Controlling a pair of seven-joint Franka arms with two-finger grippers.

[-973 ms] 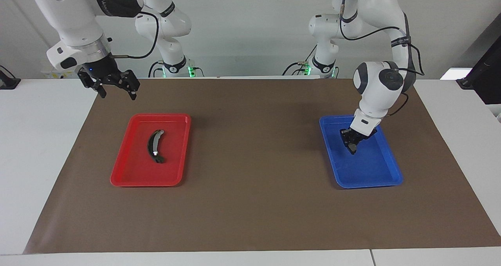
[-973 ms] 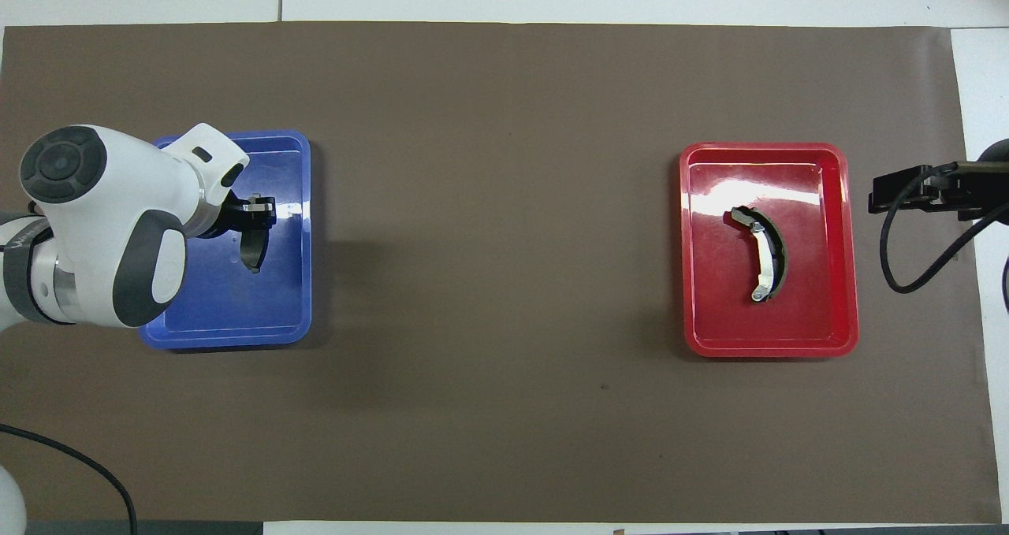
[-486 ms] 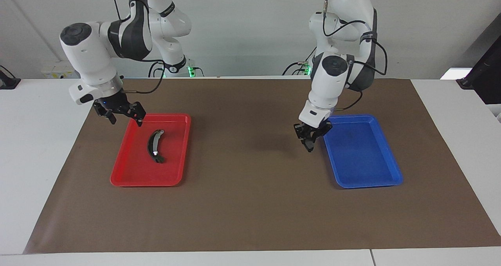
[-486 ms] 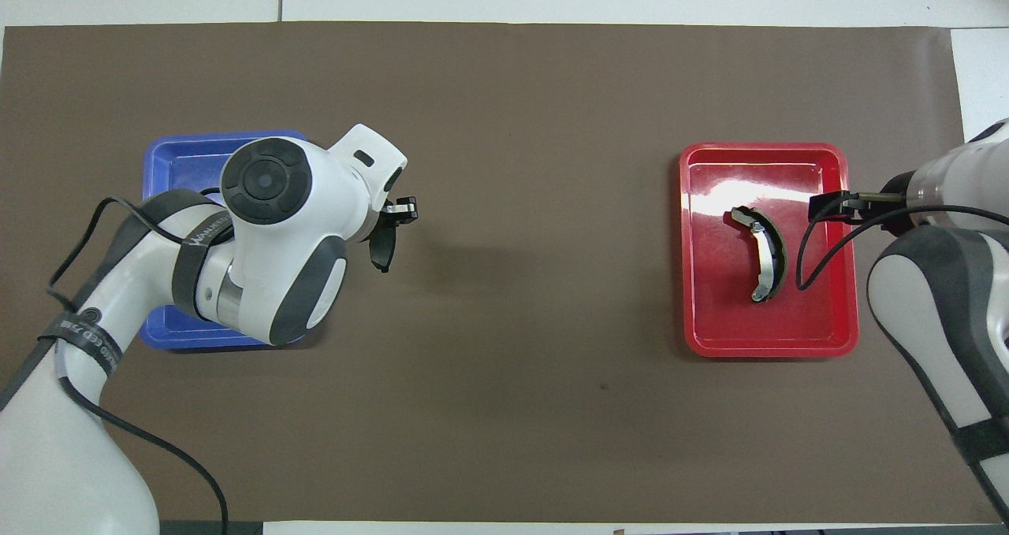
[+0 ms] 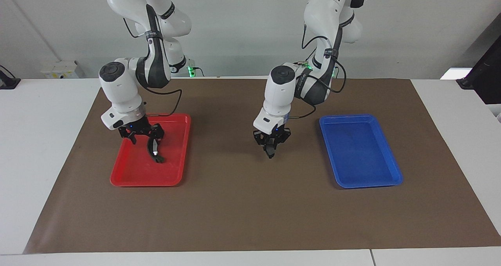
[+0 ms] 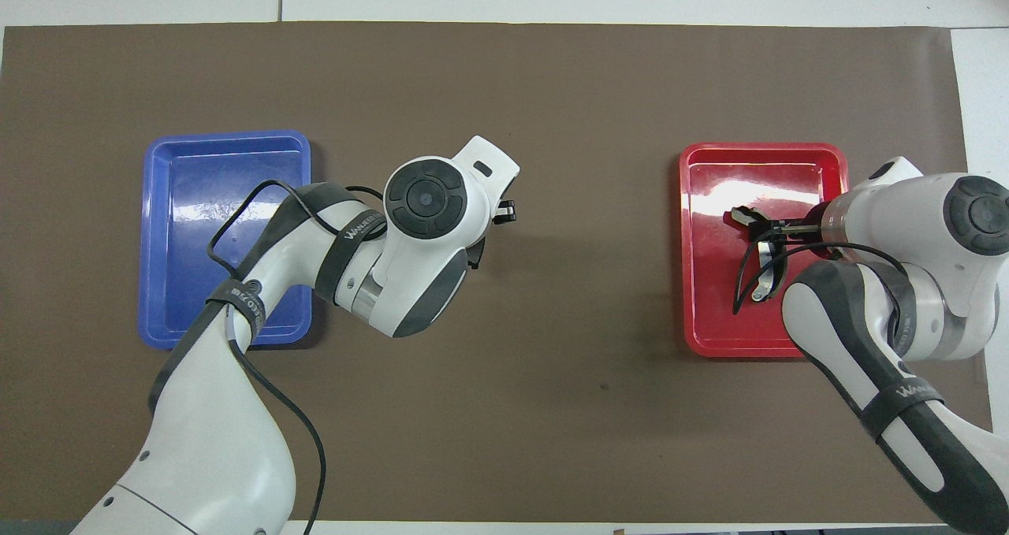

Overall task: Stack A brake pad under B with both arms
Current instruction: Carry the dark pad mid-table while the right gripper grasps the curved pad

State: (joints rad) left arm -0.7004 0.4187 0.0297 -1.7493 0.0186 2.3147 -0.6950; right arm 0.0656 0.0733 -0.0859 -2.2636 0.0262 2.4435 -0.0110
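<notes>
Left gripper [image 5: 270,151] clamped on the dark-grey A brake pad [image 5: 270,153] above the brown mat [image 5: 242,203] between blue tray [image 5: 391,176] and red tray [image 5: 129,178], right gripper [image 5: 145,136] spread wide just over curved black B [image 5: 154,150] in the red tray

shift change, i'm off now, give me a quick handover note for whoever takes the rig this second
Left hand: shut on the A brake pad, held in the air over the brown mat between the two trays.
Right hand: open, low over the red tray, at the end of B away from the robot, not gripping it.
B lies in the red tray. The blue tray has nothing in it.
Done: A is lifted out of the blue tray.
Left: set A down, pick up B, lay B on top of A.
</notes>
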